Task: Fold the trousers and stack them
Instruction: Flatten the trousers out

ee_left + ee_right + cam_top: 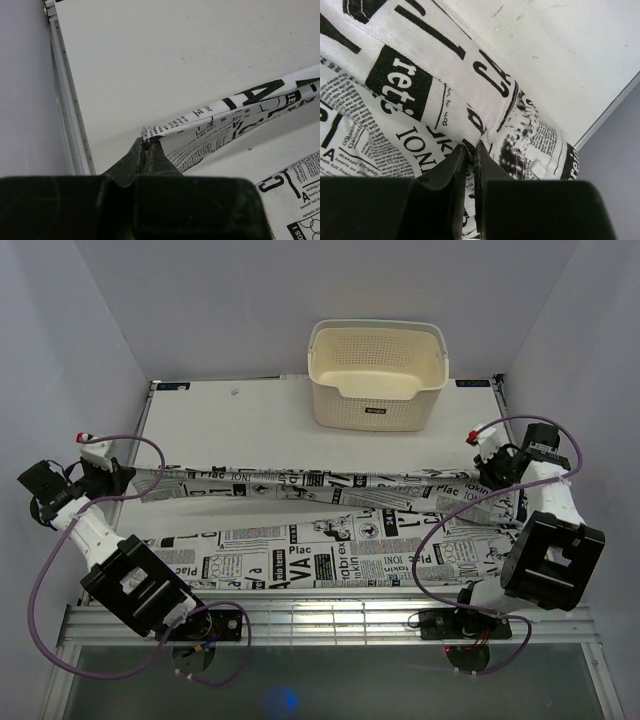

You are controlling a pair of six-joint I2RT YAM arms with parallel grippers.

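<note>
One pair of trousers (300, 560), seemingly; one basket (345, 405).

Tabletop (230, 425) bare and passable across the far strip between basket (378, 375) and trousers (300, 550), widest at the far left and in the corners either side of the basket, which stands against the back edge at centre-right. Trousers span almost the full width: one edge drawn into a taut band between left hand (128, 478) and right hand (492, 475), both clamped on the cloth, the rest spread flat over the near half up to the front rail. Side walls (60, 360) stand close beside both hands; purple cables (414, 550) loop out around each arm.
</note>
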